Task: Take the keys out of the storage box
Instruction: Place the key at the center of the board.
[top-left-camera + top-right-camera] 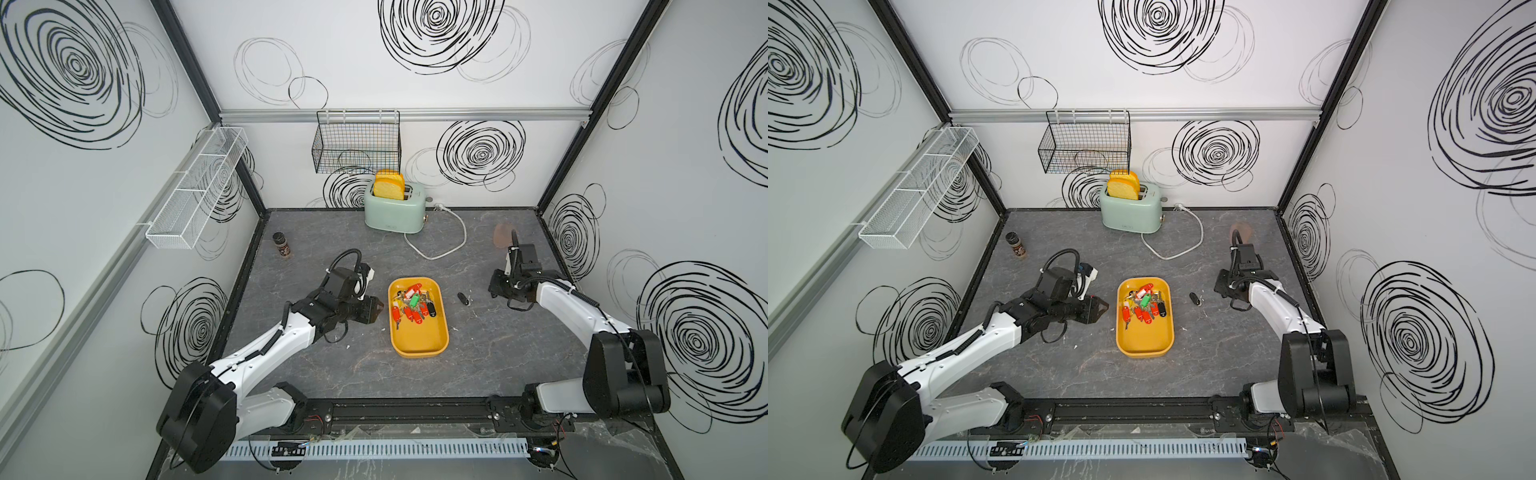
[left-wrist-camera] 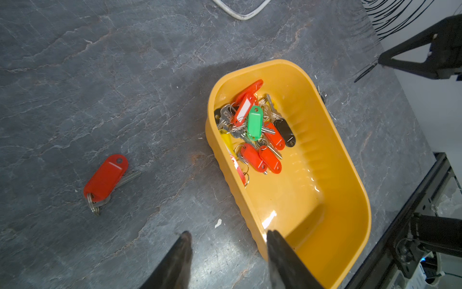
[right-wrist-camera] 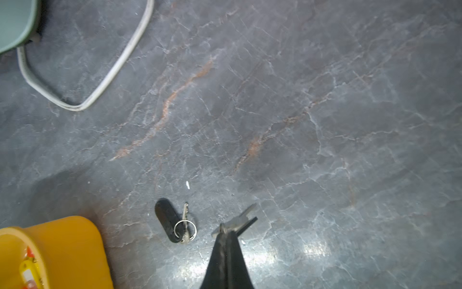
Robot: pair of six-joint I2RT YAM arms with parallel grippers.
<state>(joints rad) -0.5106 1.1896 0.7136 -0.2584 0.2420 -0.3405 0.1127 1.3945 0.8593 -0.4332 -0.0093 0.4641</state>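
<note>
While left pincer (image 2: 228, 234) is half apart, empty, beside storage box (image 1: 419, 332), right pincer (image 3: 222, 229) is clamped on one silver key (image 3: 246, 212); one red-tagged key (image 2: 106, 179), one black-tagged key (image 3: 166, 217) are laid on bench (image 1: 374, 365); remaining keys (image 1: 411, 305) are heaped inside.

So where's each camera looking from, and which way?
Top views: high over the robot's base, looking down at the table, left arm and right arm showing.
Left wrist: on its arm, looking past the open left gripper at the storage box and keys.
Right wrist: on its arm, looking past the shut right gripper at a black-tagged key.
Shared: the storage box shows in every view.
</note>
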